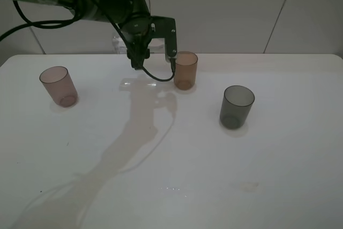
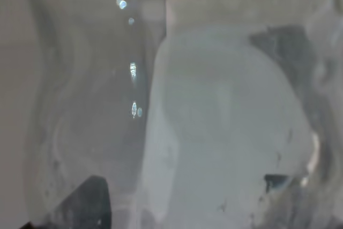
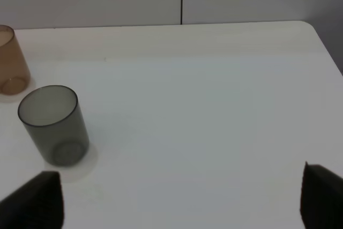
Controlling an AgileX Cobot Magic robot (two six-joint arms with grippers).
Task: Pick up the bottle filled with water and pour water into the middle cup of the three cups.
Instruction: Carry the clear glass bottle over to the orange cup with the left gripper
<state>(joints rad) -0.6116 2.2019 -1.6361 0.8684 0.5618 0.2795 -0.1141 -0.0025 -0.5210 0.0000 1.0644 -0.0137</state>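
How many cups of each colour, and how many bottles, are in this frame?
Pink cup: 1
Amber cup: 1
Grey cup: 1
Bottle: 1
Total: 4

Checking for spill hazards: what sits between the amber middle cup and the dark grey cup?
Nothing: the exterior high view shows only bare white table between the middle cup and the dark grey cup, and the right wrist view agrees.
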